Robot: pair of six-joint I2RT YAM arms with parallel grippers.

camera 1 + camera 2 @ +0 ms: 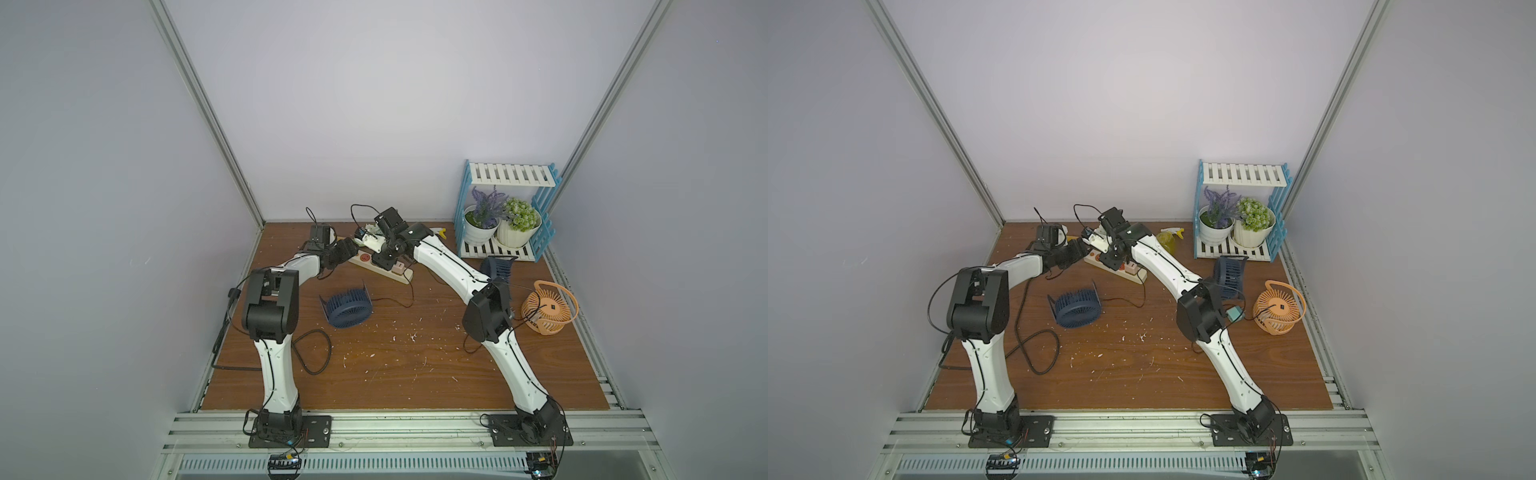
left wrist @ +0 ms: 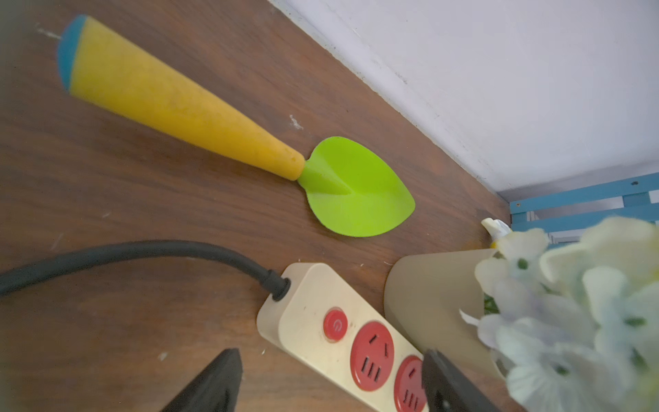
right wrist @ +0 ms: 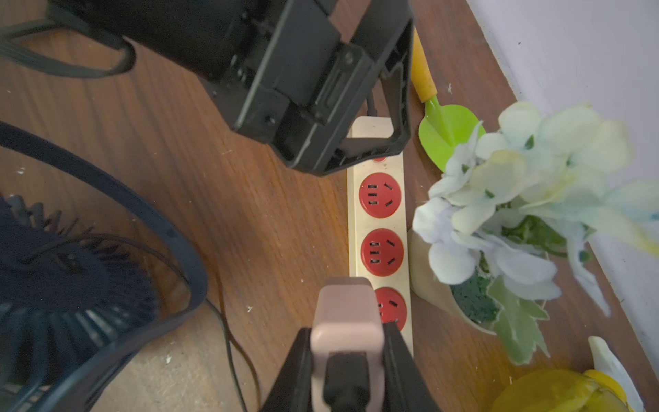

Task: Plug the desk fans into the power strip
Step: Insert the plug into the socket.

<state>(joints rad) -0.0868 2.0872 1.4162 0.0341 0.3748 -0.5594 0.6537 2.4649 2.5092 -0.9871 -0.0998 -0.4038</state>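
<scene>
Two arms met over the power strip [image 1: 380, 266], which lay slantwise near the table's [image 1: 415, 374] far edge in both top views; the dark blue desk fan [image 1: 347, 307] sat nearer the middle. From the left wrist, the left gripper [image 2: 331, 353] stood open, jaws either side of the strip's cord end, not yet pinching. From the right wrist, the right gripper [image 3: 347, 331] clamped a pink plug [image 3: 342, 303] beside the third red socket [image 3: 392, 308], prongs hidden. Risk: an unheld strip might slide under the push, or misaligned prongs could jam.
</scene>
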